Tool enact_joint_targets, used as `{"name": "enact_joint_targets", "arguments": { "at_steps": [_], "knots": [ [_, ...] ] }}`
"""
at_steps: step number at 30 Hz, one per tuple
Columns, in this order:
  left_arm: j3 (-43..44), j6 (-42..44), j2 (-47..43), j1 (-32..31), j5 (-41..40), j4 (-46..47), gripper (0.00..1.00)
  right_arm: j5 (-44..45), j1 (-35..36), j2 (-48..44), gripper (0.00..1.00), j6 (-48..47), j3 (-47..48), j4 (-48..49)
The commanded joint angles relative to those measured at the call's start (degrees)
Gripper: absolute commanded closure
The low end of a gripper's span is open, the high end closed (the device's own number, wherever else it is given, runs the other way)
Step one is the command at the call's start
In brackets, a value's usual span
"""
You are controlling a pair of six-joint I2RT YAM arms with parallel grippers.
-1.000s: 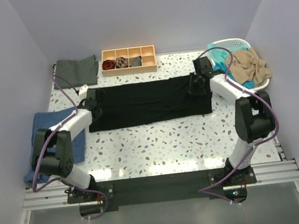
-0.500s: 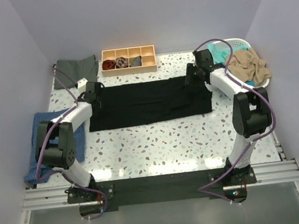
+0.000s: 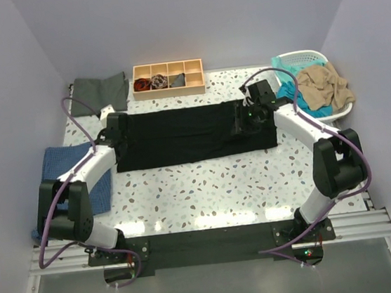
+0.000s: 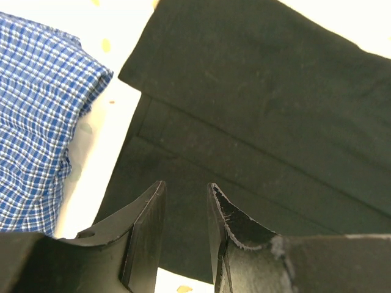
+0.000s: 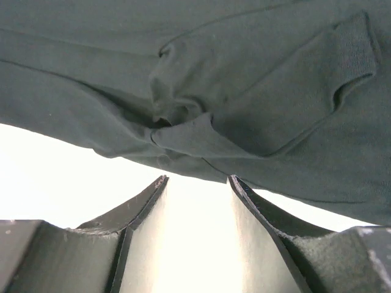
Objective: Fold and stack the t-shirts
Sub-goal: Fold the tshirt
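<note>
The black t-shirt point(image 3: 194, 134) lies flat as a long folded strip across the middle of the table. My left gripper point(image 3: 117, 129) hovers over its left end, open, nothing between the fingers; in the left wrist view the gripper point(image 4: 186, 190) stands above the shirt's hem point(image 4: 244, 159). My right gripper point(image 3: 246, 121) is over the shirt's right end, also open and empty. In the right wrist view crumpled folds of the shirt lie just ahead of this gripper point(image 5: 198, 180). A dark grey-green t-shirt point(image 3: 97, 92) lies back left. Teal point(image 3: 286, 84) and tan point(image 3: 324, 84) t-shirts fill the basket.
A white laundry basket point(image 3: 310, 55) stands at the back right. A wooden divided tray point(image 3: 168, 78) with small bundled cloth pieces sits at the back centre. A blue checked cloth point(image 3: 68, 178) lies at the left edge, also in the left wrist view point(image 4: 36, 116).
Both grippers went from shut to open and let go of the black shirt's ends. The right gripper drew back toward the shirt's middle; the left shifted slightly. The shirt stays flat.
</note>
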Motion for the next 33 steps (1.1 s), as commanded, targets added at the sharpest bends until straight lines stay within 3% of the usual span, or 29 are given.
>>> {"name": "enact_joint_targets", "arguments": {
  "at_steps": [1, 17, 22, 30, 33],
  "knots": [
    [-0.60, 0.84, -1.34, -0.38, 1.44, 2.27, 0.62, -1.37, 0.21, -0.11, 0.54, -0.43, -0.26, -1.46],
    [1.77, 1.72, 3.76, -0.38, 2.50, 2.18, 0.62, 3.18, 2.23, 5.43, 0.55, -0.26, 1.22, -1.64],
    [2.57, 2.25, 4.90, -0.38, 1.62, 1.83, 0.62, 5.31, 2.23, 13.33, 0.52, -2.88, 10.44, -1.63],
    [2.92, 2.42, 5.52, -0.38, 0.56, 1.31, 0.62, 1.88, 2.49, 28.53, 0.49, -2.89, 35.75, -6.36],
    [3.01, 2.51, 5.60, -0.38, 0.74, 1.13, 0.62, 0.91, 2.41, 31.28, 0.49, -3.42, 39.38, -7.53]
  ]
}}
